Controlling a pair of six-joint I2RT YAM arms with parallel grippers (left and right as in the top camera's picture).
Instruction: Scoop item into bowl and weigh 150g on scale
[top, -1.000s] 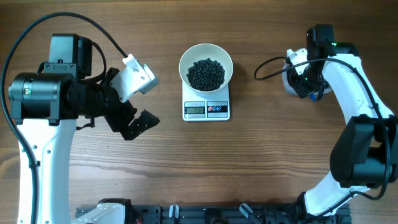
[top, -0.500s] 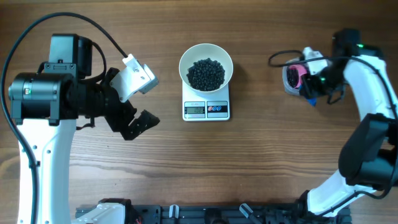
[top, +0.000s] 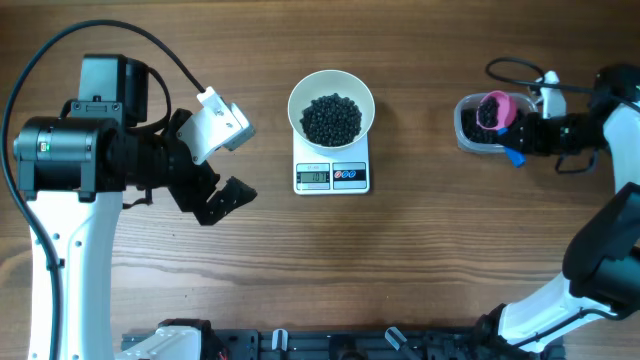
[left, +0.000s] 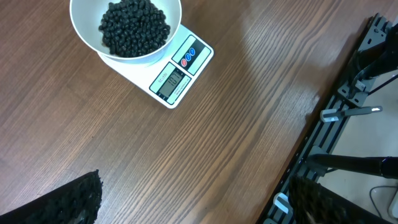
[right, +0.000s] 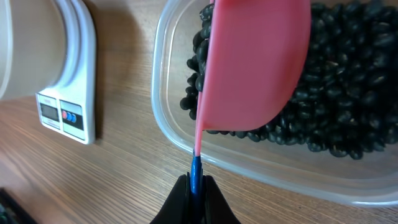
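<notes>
While over brown wood table (top: 420, 260), L fingers (left: 68, 202) apart, R fingers (right: 177, 208) clamped on pink scoop (right: 255, 62).

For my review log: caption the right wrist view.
Right tool grips pink scoop at clear tub of black beans; scale at left.

scale (top: 332, 176) display: digits too small to read | scale top: hidden under bowl (top: 294, 110) | left wrist view: bowl cut by top edge, left gripper (left: 193, 211) fingertips (left: 71, 202) cut by bottom edge | right wrist view: scoop (right: 255, 62) cut by top edge, tub (right: 163, 118) by top and right edges
</notes>
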